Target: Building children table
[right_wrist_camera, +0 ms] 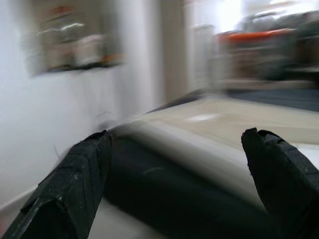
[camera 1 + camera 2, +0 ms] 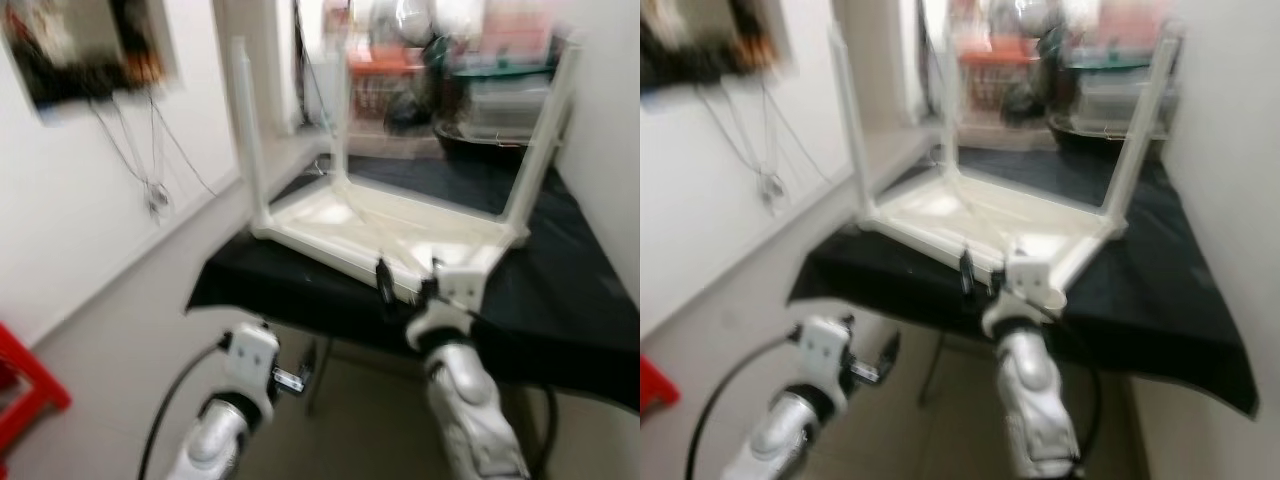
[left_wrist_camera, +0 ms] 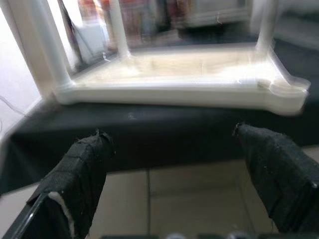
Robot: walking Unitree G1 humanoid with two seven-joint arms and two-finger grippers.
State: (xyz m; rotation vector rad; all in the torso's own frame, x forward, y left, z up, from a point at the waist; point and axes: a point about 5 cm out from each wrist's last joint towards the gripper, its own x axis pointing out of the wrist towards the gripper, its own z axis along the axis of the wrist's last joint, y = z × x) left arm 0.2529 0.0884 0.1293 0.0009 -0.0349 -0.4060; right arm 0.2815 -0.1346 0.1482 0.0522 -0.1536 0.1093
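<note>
Right gripper (image 2: 408, 285) fingers spread apart at the near edge of the upturned white children table (image 2: 385, 225), left gripper (image 3: 182, 164) fingers also apart, low before the black-draped bench (image 2: 560, 300), table lying top-down there with 3 legs up, views blurred

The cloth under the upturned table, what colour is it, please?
Black cloth, clearest in the left eye view.

Blurred head views down over upturned table (image 2: 380, 225); wrist views low, seemingly nearer it.
</note>
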